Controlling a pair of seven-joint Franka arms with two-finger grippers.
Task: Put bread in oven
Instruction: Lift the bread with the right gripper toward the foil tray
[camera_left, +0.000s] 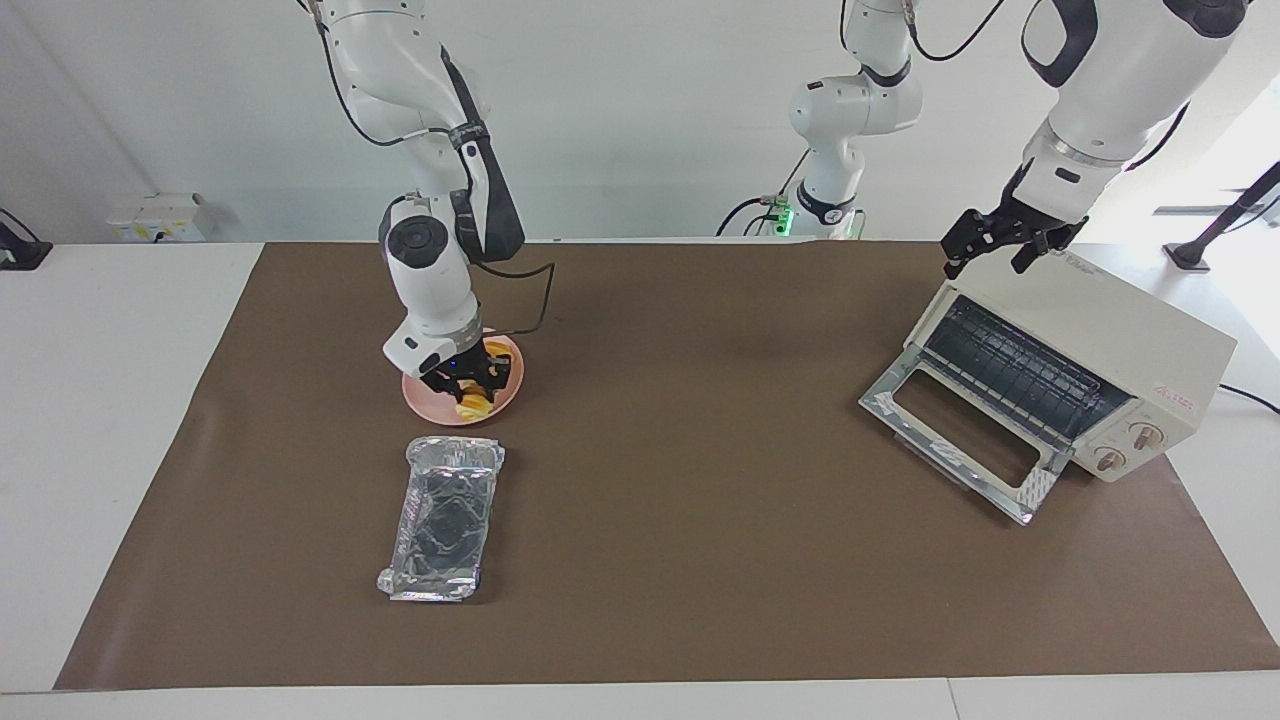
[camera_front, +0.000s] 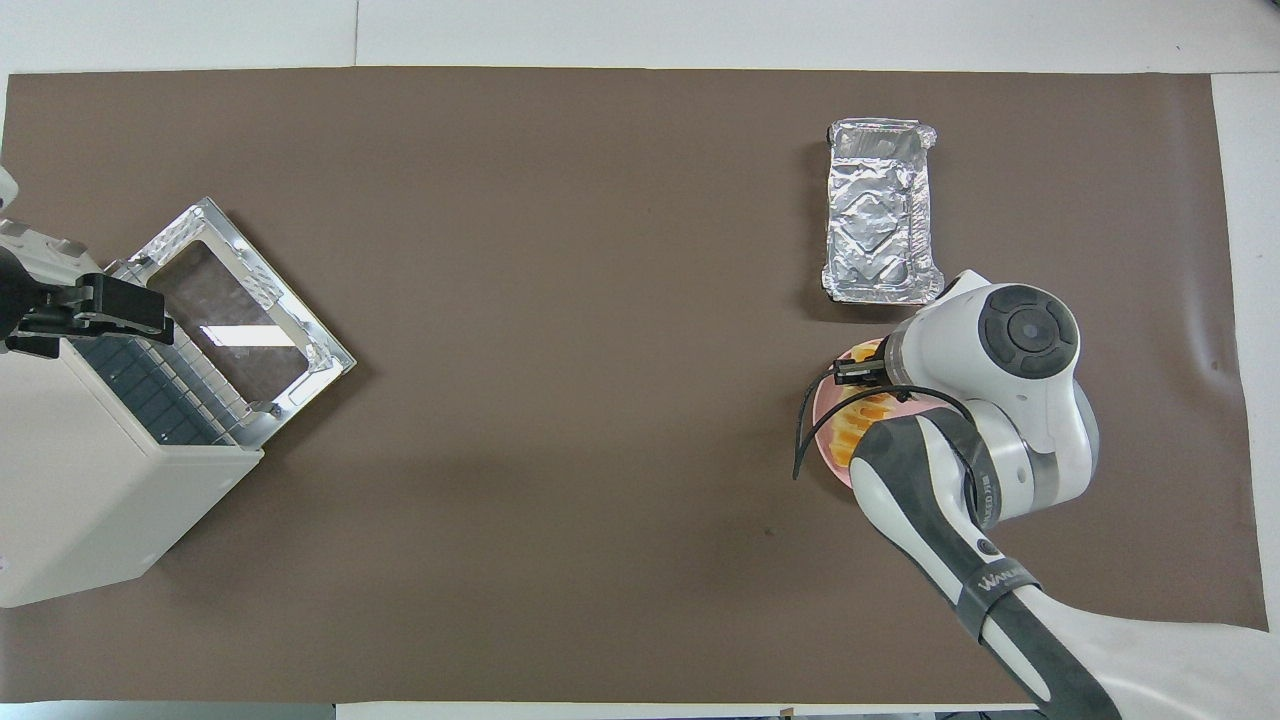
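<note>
The bread (camera_left: 472, 405), a golden ridged loaf, lies on a round pink plate (camera_left: 416, 392) toward the right arm's end of the table. My right gripper (camera_left: 465, 378) is down on the plate with its fingers drawn in against the loaf's sides. From overhead the wrist covers only part of the bread (camera_front: 862, 415). The cream-white oven (camera_left: 1110, 340) stands at the left arm's end, its glass door (camera_left: 960, 440) dropped open and the rack showing. My left gripper (camera_left: 1005, 240) waits open above the oven's top edge, holding nothing.
A crinkled silver foil tray (camera_left: 445, 520) lies just farther from the robots than the plate (camera_front: 825, 420). A brown mat (camera_left: 700, 560) covers the table. A third robot arm (camera_left: 850, 110) stands at the back, off the mat.
</note>
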